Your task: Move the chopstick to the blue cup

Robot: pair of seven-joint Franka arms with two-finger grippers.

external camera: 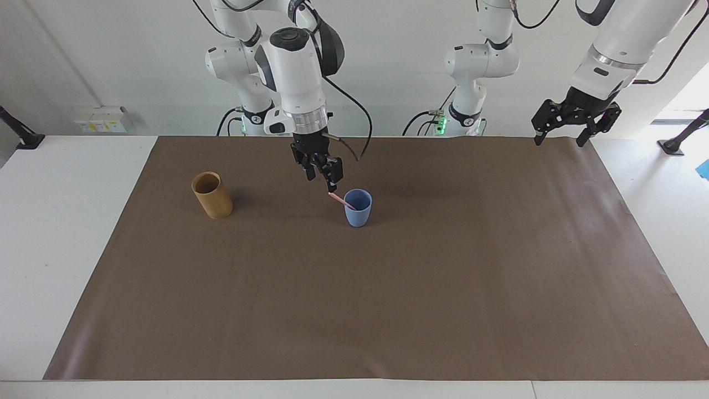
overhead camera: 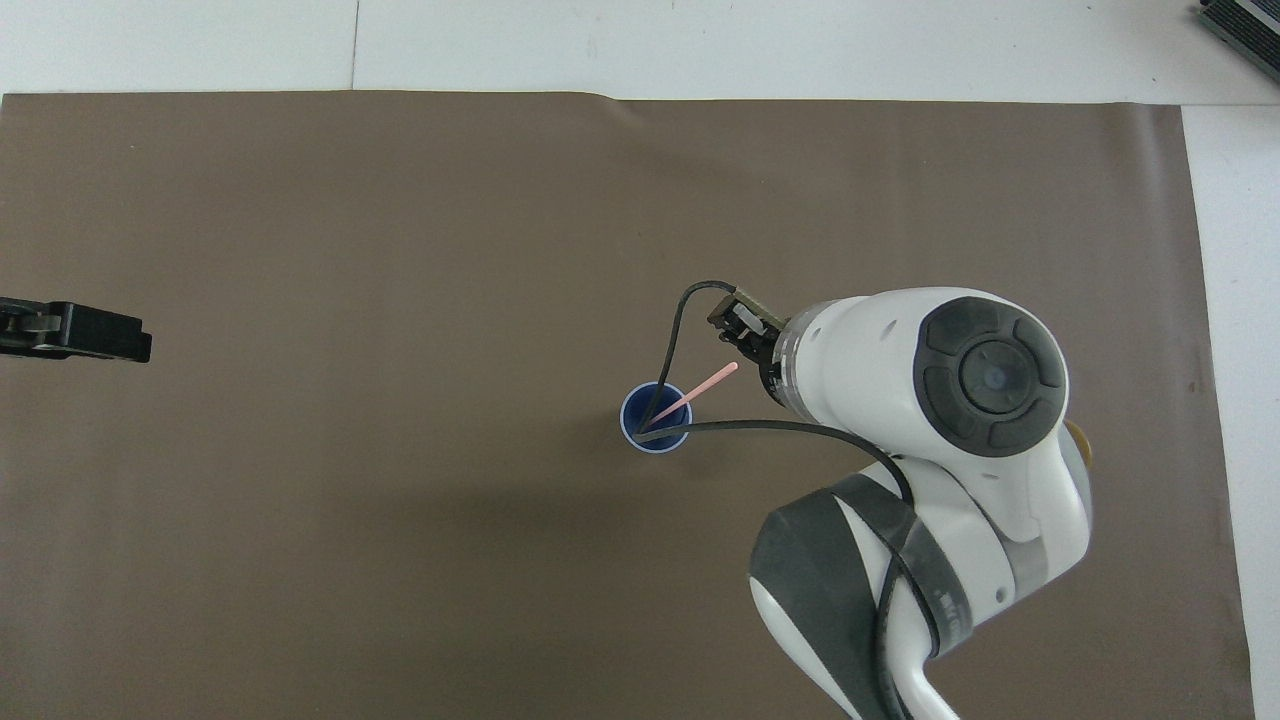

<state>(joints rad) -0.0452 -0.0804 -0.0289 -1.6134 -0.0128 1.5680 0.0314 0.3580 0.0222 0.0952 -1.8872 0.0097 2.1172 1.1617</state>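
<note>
Brown-papered table (external camera: 388,310) carries your blue cup (external camera: 358,213), chopstick (external camera: 341,201) leaning inside; your right claw (external camera: 322,173) hangs spread above it; left claw (external camera: 570,123) waits, spread

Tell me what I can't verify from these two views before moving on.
- Bamboo cup: its inside is not visible in the facing view; in the overhead view the right arm covers it.
- Chopstick lower end: hidden inside the blue cup.
- Left gripper: cut off by the overhead view's edge.
- Right gripper: mostly hidden under its own wrist overhead.
</note>
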